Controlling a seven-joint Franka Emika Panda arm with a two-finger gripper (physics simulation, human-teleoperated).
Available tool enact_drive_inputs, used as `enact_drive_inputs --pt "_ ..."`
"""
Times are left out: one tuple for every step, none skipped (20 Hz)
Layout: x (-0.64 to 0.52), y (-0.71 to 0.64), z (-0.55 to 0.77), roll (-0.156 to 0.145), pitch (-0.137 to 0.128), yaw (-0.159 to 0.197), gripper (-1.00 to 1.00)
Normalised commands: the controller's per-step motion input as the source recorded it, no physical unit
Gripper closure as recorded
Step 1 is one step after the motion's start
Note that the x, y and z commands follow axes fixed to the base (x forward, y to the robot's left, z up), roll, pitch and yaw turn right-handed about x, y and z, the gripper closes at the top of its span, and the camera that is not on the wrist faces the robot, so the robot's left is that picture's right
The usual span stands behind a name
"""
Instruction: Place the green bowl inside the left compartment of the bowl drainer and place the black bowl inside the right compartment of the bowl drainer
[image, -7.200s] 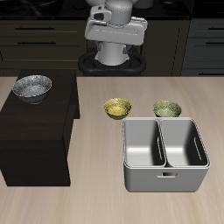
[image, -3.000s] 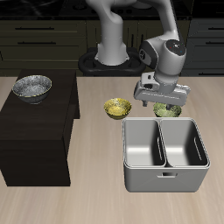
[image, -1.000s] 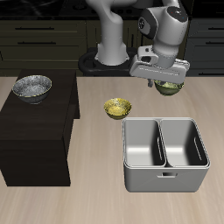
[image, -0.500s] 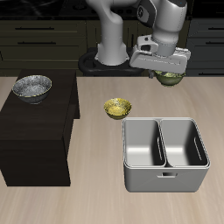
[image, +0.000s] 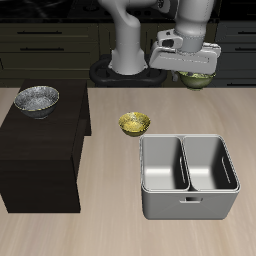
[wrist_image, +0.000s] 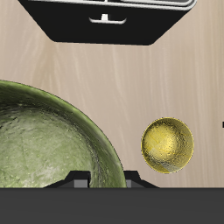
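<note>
The green bowl (image: 198, 80) hangs in the air well above the table, farther back than the bowl drainer (image: 165, 205). My gripper (image: 193, 73) is shut on its rim. In the wrist view the green bowl (wrist_image: 44, 140) fills much of the picture, with the gripper (wrist_image: 105, 178) clamped on its edge and the drainer (wrist_image: 87, 26) showing its slot handle. Both drainer wells hold nothing. The black bowl (image: 36, 99), speckled and metallic, rests on top of a dark cabinet (image: 40, 160).
A small yellow patterned bowl (image: 134, 123) sits on the table between the cabinet and the drainer, also seen as the yellow bowl (wrist_image: 167, 145) in the wrist view. The cabinet stands tall beside the drainer. Dark drawers line the back.
My gripper has risen with the green bowl, lifting it off the table to a higher position. The other bowls and the drainer have not moved.
</note>
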Motion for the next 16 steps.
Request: enact_drive_inputs --pt "0.15 0.06 0.27 0.098 0.048 -0.015 1.0" --pt "0.11 0.06 0.35 -0.003 -0.029 0.012 1.0" --pt "0.1 0.07 0.4 0.02 -0.122 0.072 1.0" --pt "0.26 0.15 0.3 0.108 0.062 -0.048 1.0" --pt "0.08 0.08 0.1 0.096 0.036 0.006 1.0" --pt "0.15 0.07 0.4 -0.069 -0.083 0.147 1.0" --pt "0.23 0.16 0.29 0.062 -0.033 0.019 1.0" --pt "0.15 0.17 0.2 0.095 0.011 0.03 1.0" --pt "0.24 0.07 0.15 0.018 0.081 -0.059 1.0" --pt "0.21 0.16 0.27 0.011 -0.042 0.053 1.0" --pt "0.25 -0.01 0.28 -0.106 -0.13 0.093 1.0" --pt "0.39 0.09 0.19 -0.006 -0.002 0.002 1.0" --pt "0.45 0.13 0.12 0.086 0.048 0.051 1.0" --pt "0.46 -0.12 0.21 -0.081 -0.007 0.028 1.0" --pt "0.55 -0.01 0.08 0.074 0.077 -0.121 1.0" --pt "0.54 0.06 0.06 0.008 0.124 0.072 1.0"
